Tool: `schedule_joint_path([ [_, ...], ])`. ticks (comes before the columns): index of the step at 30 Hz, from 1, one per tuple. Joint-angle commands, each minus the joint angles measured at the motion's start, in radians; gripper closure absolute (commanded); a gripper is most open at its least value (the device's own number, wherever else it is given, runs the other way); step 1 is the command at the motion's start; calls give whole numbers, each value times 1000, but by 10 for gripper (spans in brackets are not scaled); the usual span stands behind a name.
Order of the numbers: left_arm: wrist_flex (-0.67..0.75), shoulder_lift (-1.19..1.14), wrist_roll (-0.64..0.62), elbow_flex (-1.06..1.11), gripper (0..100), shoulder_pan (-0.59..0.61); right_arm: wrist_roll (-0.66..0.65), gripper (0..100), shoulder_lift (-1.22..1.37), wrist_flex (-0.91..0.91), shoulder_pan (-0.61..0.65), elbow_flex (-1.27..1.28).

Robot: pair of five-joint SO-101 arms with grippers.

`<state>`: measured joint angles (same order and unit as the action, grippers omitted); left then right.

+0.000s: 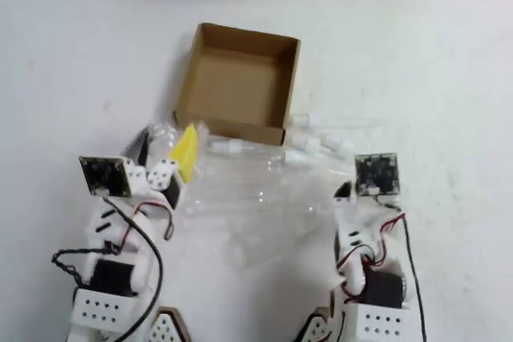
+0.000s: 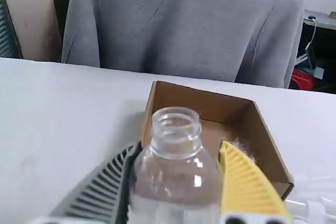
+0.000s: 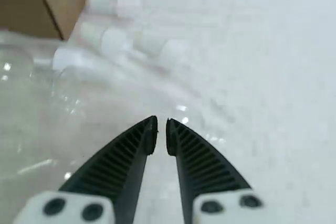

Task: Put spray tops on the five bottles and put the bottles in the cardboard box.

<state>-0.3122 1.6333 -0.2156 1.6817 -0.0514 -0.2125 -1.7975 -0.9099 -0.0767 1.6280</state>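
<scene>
Left fingers (image 2: 247,182) tight around a clear, open-necked, round-shouldered bottle (image 2: 176,171); right fingers (image 3: 126,161) close together, empty.

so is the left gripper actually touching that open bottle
Touching. The left wrist view shows the left gripper closed on the bottle, its grey finger and yellow finger each pressed against the bottle's clear shoulder with no gap.

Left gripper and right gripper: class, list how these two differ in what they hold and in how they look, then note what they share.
The left gripper is closed on a clear, uncapped bottle; the right gripper is shut on nothing. The left gripper has one yellow finger and one dark one; the right gripper's fingers are both dark. Both have ribbed fingers.
</scene>
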Motion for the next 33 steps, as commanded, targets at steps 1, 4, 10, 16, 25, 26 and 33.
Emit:
schedule_joint_path([
  [1, -55, 30, -9, -5, 980, -12, -26, 981, 10, 48, -10, -126],
  [4, -66, 30, -9, 0, 980, -12, -28, 981, 87, 36, 28, -252],
  [10, -71, 27, 37, 17, 980, -4, -69, 981, 579, -28, 131, -626],
  [16, -120, 27, 155, 17, 980, 30, -331, 981, 1118, -211, 199, -1033],
  [25, -120, 27, 153, 17, 980, 45, -890, 980, 1709, -498, 196, -1539],
  [26, -120, 27, 153, 17, 980, 45, -947, 980, 1758, -524, 196, -1582],
  [33, -120, 27, 155, 17, 980, 45, -1135, 854, 2075, -598, 205, -1878],
])
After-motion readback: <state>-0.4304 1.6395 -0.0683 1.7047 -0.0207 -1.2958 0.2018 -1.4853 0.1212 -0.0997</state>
